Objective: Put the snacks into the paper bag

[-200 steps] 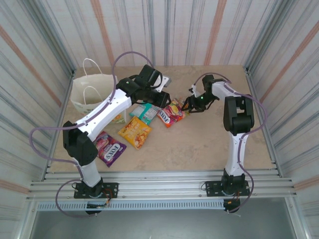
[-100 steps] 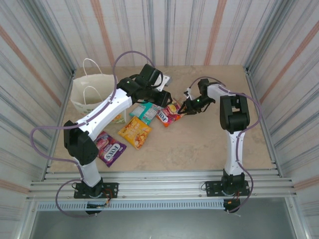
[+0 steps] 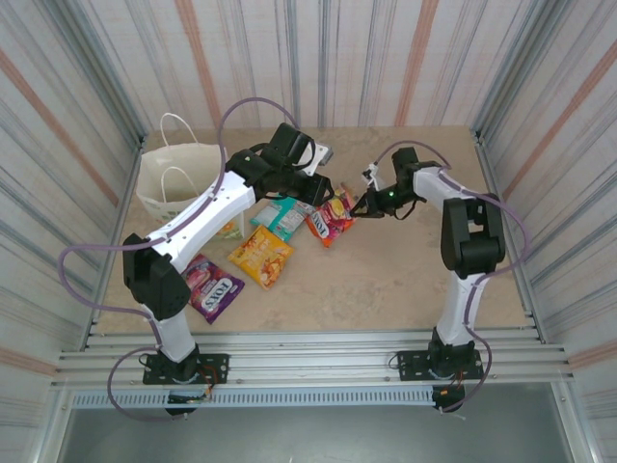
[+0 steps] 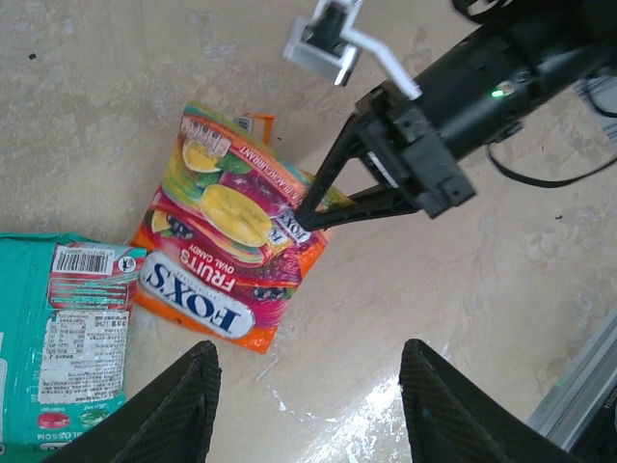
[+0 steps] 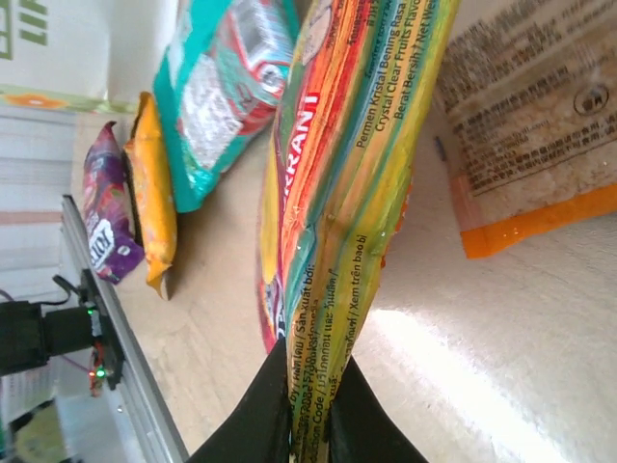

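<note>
Right gripper (image 5: 308, 410), jaws pinched shut on one edge of the red snack packet (image 4: 227, 260) (glossy, fruit pictures, white "FOX'S" label); the packet sits outside the paper bag (image 3: 183, 174), well to its right.

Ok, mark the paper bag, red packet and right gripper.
paper bag (image 3: 159, 203), top view, side wall.
red packet (image 4: 217, 251), left wrist view, printed face.
right gripper (image 4: 307, 220), left wrist view, between its fingertips.
</note>
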`<state>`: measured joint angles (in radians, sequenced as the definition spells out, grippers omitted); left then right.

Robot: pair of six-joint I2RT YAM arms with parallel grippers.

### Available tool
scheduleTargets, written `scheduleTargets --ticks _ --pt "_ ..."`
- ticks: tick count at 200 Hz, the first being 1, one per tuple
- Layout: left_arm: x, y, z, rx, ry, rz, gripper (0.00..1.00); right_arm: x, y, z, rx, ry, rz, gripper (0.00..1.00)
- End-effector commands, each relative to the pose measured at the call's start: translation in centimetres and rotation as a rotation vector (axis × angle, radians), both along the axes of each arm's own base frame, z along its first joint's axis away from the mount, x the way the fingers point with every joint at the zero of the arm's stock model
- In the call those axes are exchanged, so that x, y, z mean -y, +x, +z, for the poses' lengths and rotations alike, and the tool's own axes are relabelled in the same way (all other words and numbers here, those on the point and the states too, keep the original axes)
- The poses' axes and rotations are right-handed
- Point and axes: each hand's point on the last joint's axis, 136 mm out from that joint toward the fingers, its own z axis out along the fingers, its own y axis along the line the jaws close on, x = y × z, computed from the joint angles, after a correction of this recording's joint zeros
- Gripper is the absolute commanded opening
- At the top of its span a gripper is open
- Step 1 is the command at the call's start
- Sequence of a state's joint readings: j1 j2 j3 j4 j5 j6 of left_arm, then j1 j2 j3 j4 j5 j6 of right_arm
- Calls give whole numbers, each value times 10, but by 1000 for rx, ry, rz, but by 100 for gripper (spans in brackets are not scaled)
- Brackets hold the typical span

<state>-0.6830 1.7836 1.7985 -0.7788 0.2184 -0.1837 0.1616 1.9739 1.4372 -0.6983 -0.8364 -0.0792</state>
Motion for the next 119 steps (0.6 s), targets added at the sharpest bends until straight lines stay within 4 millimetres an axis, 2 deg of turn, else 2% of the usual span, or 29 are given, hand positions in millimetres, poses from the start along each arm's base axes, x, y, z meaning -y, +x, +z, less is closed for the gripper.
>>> scheduleTargets --ticks 1,42,75,119 --pt "1 -9 26 35 -58 -6 54 9 0 31 124 -37 -11 0" --pt "-2 -15 30 61 -92 -7 54 26 -15 67 295 -167 61 0" --pt "3 -21 36 116 -162 -52 56 39 -29 98 435 -261 145 0" --pt "18 -29 47 199 -259 -175 57 43 -55 159 737 -270 295 0"
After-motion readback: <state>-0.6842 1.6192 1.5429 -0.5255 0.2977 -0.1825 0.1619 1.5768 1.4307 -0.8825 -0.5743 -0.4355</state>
